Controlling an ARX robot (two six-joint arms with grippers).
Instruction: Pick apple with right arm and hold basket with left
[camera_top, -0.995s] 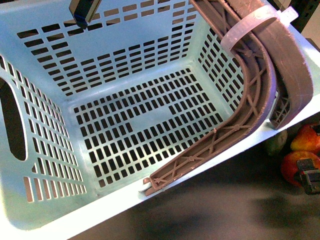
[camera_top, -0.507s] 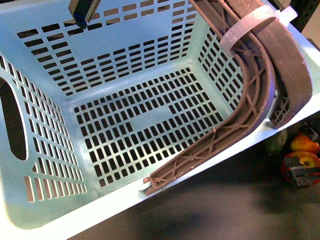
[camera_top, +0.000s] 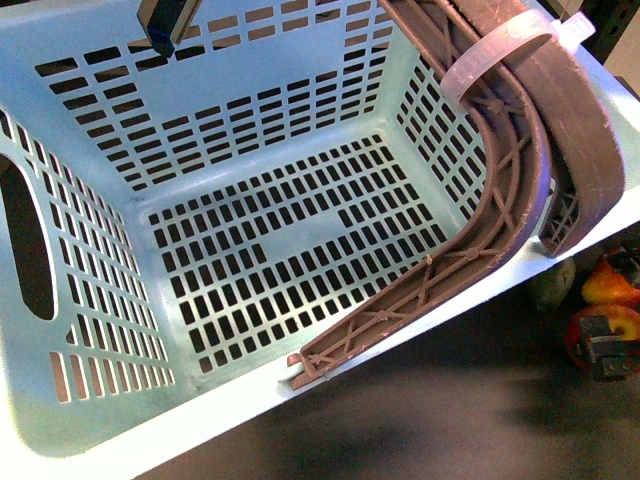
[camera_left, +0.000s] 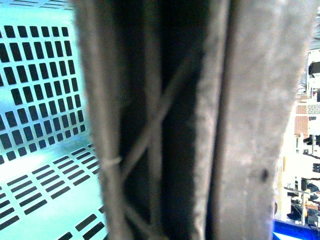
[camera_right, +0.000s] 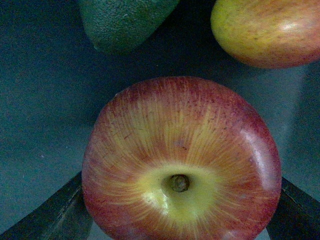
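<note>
The right end effector (camera_top: 607, 355) had slid in from the frame's edge over the last second and now sat right over the apple (camera_right: 180, 165); that put the pick within reach; in the right wrist view the dark fingers (camera_right: 50, 220) flanked the fruit on both sides, stem dimple facing the camera; clenched or merely straddling, I could not tell; the apple looked to be resting on the table (camera_top: 450, 420), so I'd call the lift not yet made. Just beside it lay the oblong fruit (camera_right: 270, 30) and the green fruit (camera_right: 125, 22), both untouched. The basket (camera_top: 90, 120) had not budged; it sat tilted, its slotted base bare, nothing inside; its handles (camera_top: 520, 170), bound by the zip tie (camera_top: 490, 55), filled the left wrist view; the left end effector itself was out of sight, so its grip could not be told.
</note>
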